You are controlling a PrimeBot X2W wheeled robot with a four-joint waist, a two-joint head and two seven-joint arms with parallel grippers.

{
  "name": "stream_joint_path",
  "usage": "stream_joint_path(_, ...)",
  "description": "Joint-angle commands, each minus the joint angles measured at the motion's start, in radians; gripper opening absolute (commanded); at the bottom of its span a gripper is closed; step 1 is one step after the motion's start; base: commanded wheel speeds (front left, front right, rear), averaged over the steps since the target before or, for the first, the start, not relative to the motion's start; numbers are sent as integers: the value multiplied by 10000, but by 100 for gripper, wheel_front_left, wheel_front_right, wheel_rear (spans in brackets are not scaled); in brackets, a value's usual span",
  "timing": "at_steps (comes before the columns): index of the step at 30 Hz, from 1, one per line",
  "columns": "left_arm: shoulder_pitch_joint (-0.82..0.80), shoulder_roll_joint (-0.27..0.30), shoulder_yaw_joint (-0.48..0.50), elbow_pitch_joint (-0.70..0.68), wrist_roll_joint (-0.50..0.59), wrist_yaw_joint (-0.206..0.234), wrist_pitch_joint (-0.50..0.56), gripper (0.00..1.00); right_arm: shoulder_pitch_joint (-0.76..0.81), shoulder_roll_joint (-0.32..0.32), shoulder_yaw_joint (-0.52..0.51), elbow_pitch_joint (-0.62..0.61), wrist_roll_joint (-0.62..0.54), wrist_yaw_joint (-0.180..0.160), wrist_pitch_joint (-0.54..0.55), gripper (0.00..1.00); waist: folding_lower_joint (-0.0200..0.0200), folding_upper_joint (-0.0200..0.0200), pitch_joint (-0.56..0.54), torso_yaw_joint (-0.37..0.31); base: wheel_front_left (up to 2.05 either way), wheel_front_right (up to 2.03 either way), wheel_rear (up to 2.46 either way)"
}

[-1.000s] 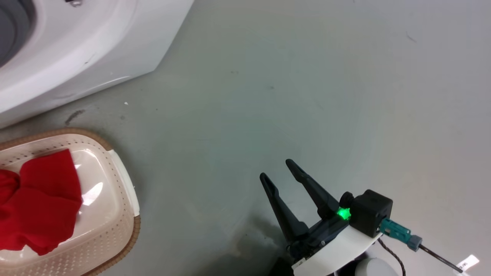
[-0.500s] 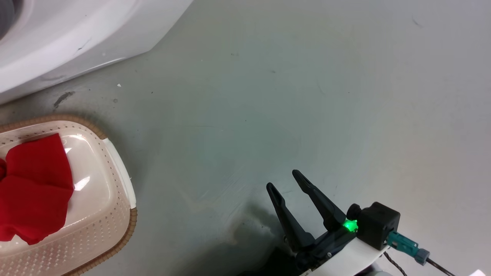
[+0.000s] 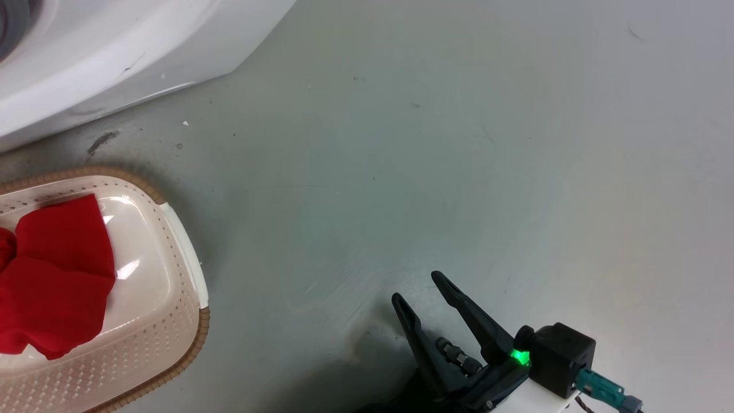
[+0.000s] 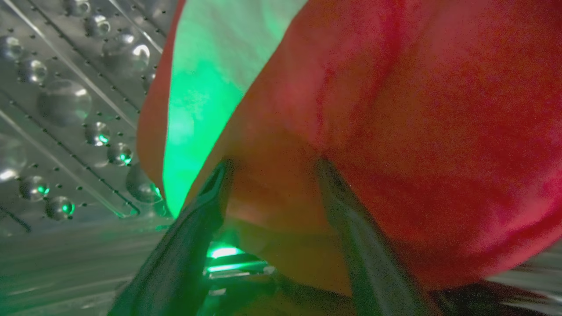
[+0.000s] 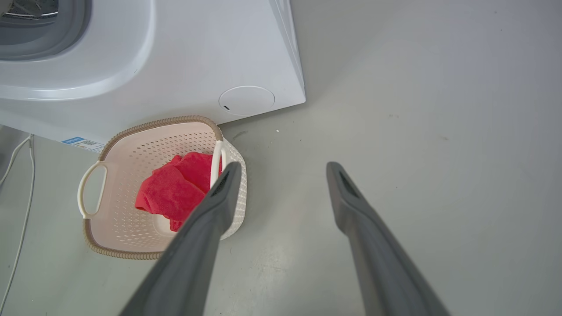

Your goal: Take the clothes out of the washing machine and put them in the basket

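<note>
The white washing machine [image 3: 114, 46] fills the head view's upper left, and its front [image 5: 175, 66] shows in the right wrist view. In front of it, on the floor, stands the cream basket [image 3: 183, 258] with a brown rim [image 5: 145, 127]. One of the red clothes [image 3: 57, 275] lies inside it [image 5: 175, 188]. In the left wrist view my left gripper [image 4: 272, 169] is inside the steel drum [image 4: 66, 109]. It is open, fingertips pressed into red clothes [image 4: 417, 131] with a pale band [image 4: 202, 87]. My right gripper [image 3: 416, 287] hangs open and empty over bare floor, right of the basket [image 5: 281, 169].
Grey floor [image 3: 459, 143] stretches to the right of the machine and basket. A round cover [image 5: 246, 100] sits low on the machine's front. A white cable [image 5: 22, 175] runs along the floor left of the basket.
The head camera has shifted, so the machine and basket sit slightly higher in the picture. My right gripper has sunk lower in the picture and stays open.
</note>
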Motion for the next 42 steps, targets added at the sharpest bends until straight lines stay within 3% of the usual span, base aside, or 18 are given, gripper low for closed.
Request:
stream_joint_path(1, 174, -90, -135, 122, 70, -51, -73, 0, 117, 28, -15, -72, -26, -7, -37, 100, 0, 0, 34, 6, 6, 6, 6)
stream_joint_path(8, -392, 120, -52, -84, 249, 0, -1463, 0, -81, 26, 68, -105, 61, -7, -71, 100, 0, 0, -11, -51, 0, 0, 0)
stream_joint_path(17, -764, 465, -117, -459, 641, -254, -3751, 0, -740, 26, 110, 134, 221, -7, -147, 100, 0, 0, -192, -81, 0, 0, 0)
stream_joint_path(35, 3213, -787, 533, 173, -465, -154, -8262, 0, -754, 23, -872, 752, -42, -7, 215, 100, 0, 0, -2717, 926, 0, 0, 0)
stream_joint_path(42, 5097, -1269, 855, -290, -882, 4, -9154, 0, -709, 18, -1155, 838, -78, -7, 449, 100, 0, 0, -3781, 1475, 0, 0, 0)
